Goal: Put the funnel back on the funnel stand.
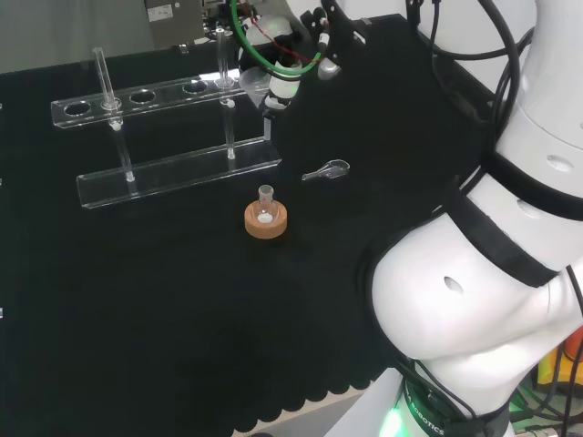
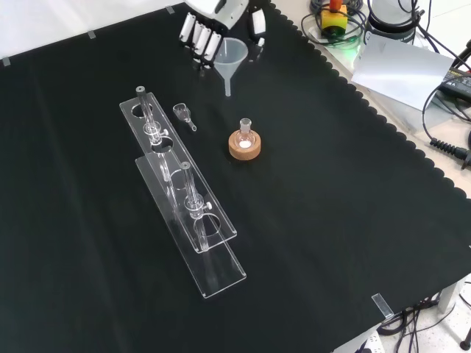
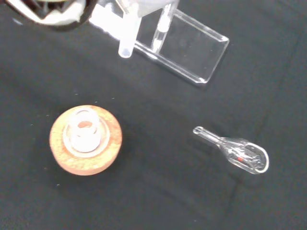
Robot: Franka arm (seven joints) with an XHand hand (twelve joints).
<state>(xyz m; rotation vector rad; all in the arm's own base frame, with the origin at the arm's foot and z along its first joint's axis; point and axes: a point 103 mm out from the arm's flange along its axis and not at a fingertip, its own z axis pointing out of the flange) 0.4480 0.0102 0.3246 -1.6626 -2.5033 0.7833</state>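
The hand (image 2: 213,26) holds the funnel (image 2: 232,57) up in the air, with the fingers curled around its wide cone. In the front view the funnel hangs at the top of the picture, its mouth upward and its thin stem pointing down at the black cloth (image 2: 346,220). I think it is kept upright like this because the stem must go down through a hole, so this pose is already the right one for placing.

The funnel stand (image 2: 180,187) is a clear rack with a base plate, thin posts and an upper bar with round holes. In the front view it lies lower and to the left of the funnel, apart from it. In the head view the funnel (image 1: 258,84) is just beside the right end of the stand (image 1: 150,96), near the last hole. So I judge that the hand brings it toward this end hole, but the stem is not yet inside any hole.

A small flask (image 2: 245,131) sits on a cork ring (image 2: 244,145) between the stand and the open cloth, and a little glass scoop (image 2: 182,113) lies near the stand. In the wrist view the stem (image 3: 125,36) hangs above the corner of the base plate (image 3: 194,48), with the cork ring (image 3: 86,141) and the scoop (image 3: 237,152) lower on the cloth. The next move needs care, because the clear bar is hard to see.
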